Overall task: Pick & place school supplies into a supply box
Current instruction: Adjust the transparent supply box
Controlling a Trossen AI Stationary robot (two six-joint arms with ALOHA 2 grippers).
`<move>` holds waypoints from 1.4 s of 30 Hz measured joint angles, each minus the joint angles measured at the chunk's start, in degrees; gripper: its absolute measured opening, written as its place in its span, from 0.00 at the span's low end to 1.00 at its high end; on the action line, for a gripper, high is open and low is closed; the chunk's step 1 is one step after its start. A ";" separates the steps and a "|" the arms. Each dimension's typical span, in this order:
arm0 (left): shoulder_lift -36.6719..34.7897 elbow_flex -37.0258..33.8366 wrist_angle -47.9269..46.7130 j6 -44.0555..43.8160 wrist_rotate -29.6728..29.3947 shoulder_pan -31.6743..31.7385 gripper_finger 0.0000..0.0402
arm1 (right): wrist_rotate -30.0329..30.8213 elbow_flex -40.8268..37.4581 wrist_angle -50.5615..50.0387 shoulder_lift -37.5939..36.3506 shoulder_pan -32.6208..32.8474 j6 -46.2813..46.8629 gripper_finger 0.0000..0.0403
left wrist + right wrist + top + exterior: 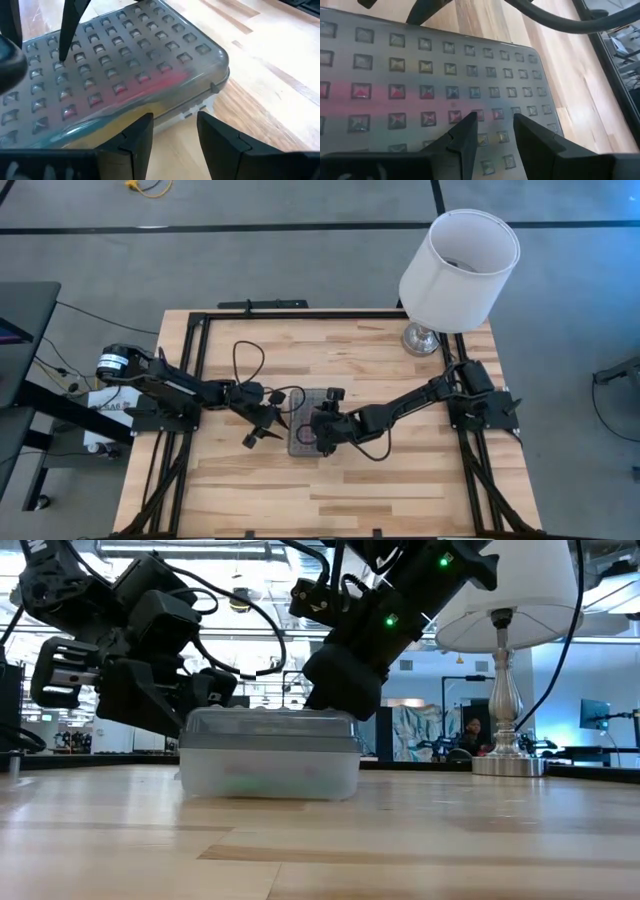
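Both tools slightly parted, empty: right tool (492, 131) over supply box (435, 85) lid.

My high camera looks straight down on the whole table (330, 490). My low one sits at table height, facing level across it into the room. Each wrist camera sits very close above the box (125, 75) lid. All four share that box, at centre.

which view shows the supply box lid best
The right wrist view: the lid nearly fills it, its studded grid sharp, pink showing through. The left wrist view shows lid and front edge at a slant, the low view only its side, and the high view hides its right part under the right gripper.
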 joint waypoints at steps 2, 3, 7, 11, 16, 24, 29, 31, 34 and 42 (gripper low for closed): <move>0.00 0.00 0.02 0.08 -1.23 -0.04 0.38 | 0.18 0.00 0.01 -0.06 0.09 -0.26 0.31; 0.00 0.00 0.02 0.21 -1.88 -0.04 0.38 | 0.27 -0.02 -0.25 -0.56 0.25 -0.29 0.31; 0.00 0.12 -0.28 1.26 -6.75 0.17 0.38 | 0.84 -0.23 -2.18 -2.49 0.77 0.20 0.31; -0.13 0.21 -0.20 1.75 -13.18 0.28 0.38 | 1.90 -0.33 -4.00 -5.70 2.63 -0.19 0.31; -0.24 0.22 0.84 2.01 -12.43 0.26 0.38 | 2.60 -0.17 -5.79 -9.34 4.76 -1.18 0.31; -0.26 0.22 0.94 -0.42 -8.61 0.03 0.38 | 3.30 -0.15 -13.17 -10.88 5.88 4.21 0.31; -0.26 0.20 0.90 -0.48 -8.58 -0.78 0.38 | 4.90 -0.15 -17.40 -10.88 5.87 8.91 0.31; -0.24 0.20 0.85 -0.50 -8.56 -1.12 0.38 | 5.54 -0.15 -17.73 -10.88 6.30 9.35 0.31; -0.26 0.22 0.75 -0.52 -6.86 -1.48 0.38 | 6.90 -0.15 -17.69 -10.88 7.17 9.35 0.31; -0.26 0.87 0.66 -0.33 -6.58 -2.64 0.38 | 8.19 -0.09 -17.67 -10.91 8.35 9.98 0.31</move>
